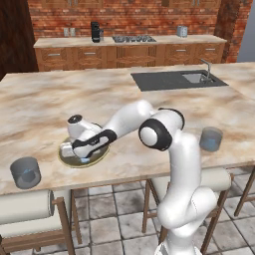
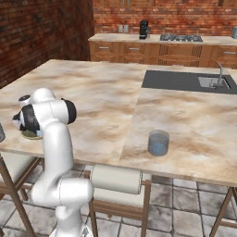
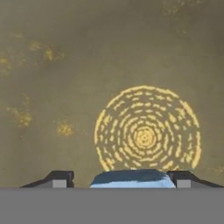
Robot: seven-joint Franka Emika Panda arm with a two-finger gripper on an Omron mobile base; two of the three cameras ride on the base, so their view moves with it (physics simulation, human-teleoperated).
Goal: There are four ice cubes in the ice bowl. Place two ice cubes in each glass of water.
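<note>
A pale blue translucent ice cube [image 3: 131, 179] sits between the end effector [image 3: 121, 179] fingertips [image 3: 59, 178], jaws spread either side, contact unclear, over the ice bowl [image 1: 67, 160] with its olive, gold-ringed floor near the marbled surface [image 1: 60, 99] edge. Two grey-blue tumblers [image 1: 26, 172] [image 1: 211, 139] stand well apart. The white arm bends low over the bowl.

Even soft render light; hand view seemingly blurred
</note>
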